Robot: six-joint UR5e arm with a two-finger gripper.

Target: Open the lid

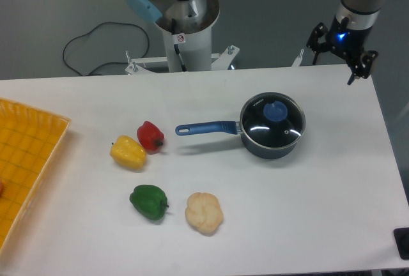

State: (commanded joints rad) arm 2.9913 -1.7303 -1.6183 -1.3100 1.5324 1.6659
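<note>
Since the lid is glass in a metal rim, I judge it rigid, fairly heavy for its size, and breakable if dropped or knocked against the pan. Its dome looks smooth and glossy, with light glinting off it, so the glass itself would likely be slippery and a poor place to grip. The round blue knob at its centre is the obvious hold: small, raised, and probably less slick than the glass. Fingers closing on either side of that knob, then a straight lift, should bring the lid off without dragging the pan.

At this moment the lid sits flat and closed on the pan, right of the counter's centre, with the pan's long handle pointing to 9 o'clock. The hand hangs well apart from it, up at about 1 o'clock from the lid, near the counter's far right corner. It grips nothing; whether its fingers are spread or together I cannot tell at this size.

Off toward 8 o'clock from the pan lie red, yellow and green peppers.
</note>
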